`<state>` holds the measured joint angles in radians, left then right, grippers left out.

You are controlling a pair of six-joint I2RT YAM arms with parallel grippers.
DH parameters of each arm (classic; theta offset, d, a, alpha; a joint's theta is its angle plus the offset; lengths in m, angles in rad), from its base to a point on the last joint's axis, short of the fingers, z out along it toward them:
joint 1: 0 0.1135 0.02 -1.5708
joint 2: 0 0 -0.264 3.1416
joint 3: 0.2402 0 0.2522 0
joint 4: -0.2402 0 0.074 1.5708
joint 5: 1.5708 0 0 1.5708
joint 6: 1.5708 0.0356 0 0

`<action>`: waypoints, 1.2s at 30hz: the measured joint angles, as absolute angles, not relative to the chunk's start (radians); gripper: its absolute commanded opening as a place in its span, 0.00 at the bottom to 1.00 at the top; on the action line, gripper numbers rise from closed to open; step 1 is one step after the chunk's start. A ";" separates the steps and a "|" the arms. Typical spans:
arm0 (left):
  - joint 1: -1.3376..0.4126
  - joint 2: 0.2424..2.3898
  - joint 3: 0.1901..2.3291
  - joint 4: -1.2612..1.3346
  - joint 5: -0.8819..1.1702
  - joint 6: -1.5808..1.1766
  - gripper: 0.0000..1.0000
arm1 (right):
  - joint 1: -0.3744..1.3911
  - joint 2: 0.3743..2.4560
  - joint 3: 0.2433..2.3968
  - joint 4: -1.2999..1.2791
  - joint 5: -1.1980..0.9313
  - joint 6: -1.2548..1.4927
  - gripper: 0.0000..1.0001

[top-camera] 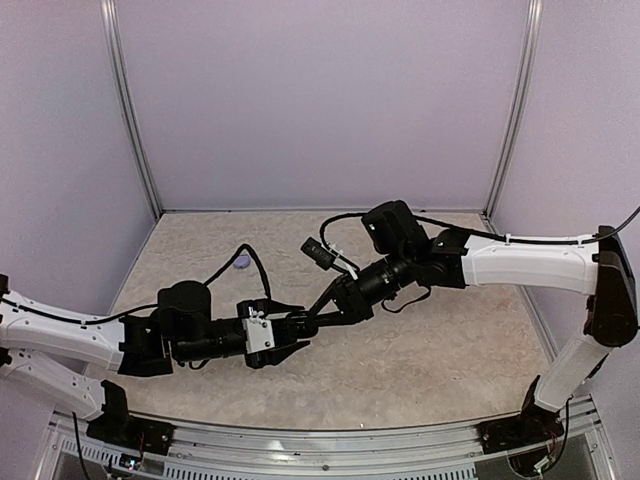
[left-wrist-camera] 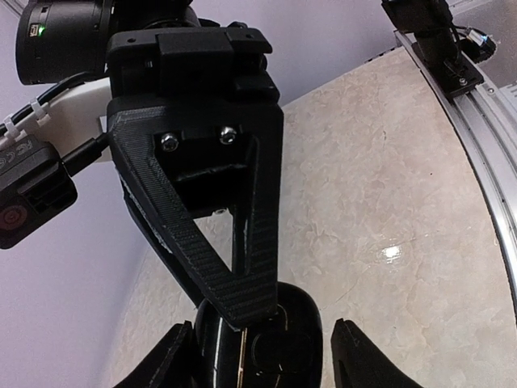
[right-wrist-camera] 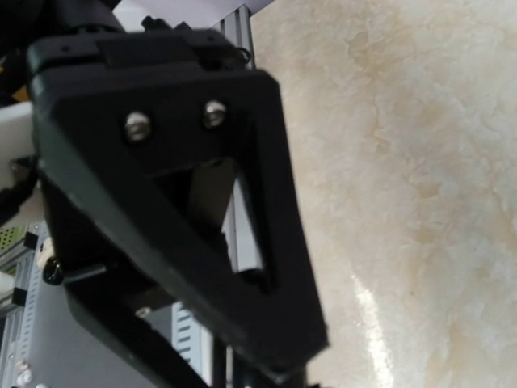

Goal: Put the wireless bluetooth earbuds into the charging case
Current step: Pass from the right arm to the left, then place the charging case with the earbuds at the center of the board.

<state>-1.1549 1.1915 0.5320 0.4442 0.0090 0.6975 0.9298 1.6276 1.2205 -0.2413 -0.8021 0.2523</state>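
Note:
A glossy black charging case (left-wrist-camera: 303, 347) is held above the marble table (left-wrist-camera: 388, 178), between the fingertips of my left gripper (left-wrist-camera: 262, 349). The left jaws straddle it, the left one against it and the right one a narrow gap away. My right gripper (left-wrist-camera: 252, 317) reaches in from the right with its fingers gripping the case. In the top view both grippers meet mid-table, left (top-camera: 292, 338) and right (top-camera: 306, 323). I see no earbuds; any at the right tip is hidden. The right wrist view shows a blurred black triangular finger (right-wrist-camera: 202, 242).
A small pale round thing (top-camera: 242, 263) lies on the table behind the left arm. An aluminium rail (left-wrist-camera: 485, 145) runs along the table's near edge. Lilac walls close in the back and sides.

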 measured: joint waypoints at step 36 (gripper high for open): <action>-0.588 1.693 0.939 0.352 -0.138 -0.075 0.27 | 0.624 1.209 0.808 0.050 -0.366 0.339 1.00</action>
<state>-0.5884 1.6932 0.9386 0.3519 -0.1379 -0.0746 0.6243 1.2087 0.8082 0.0498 -0.3660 0.3386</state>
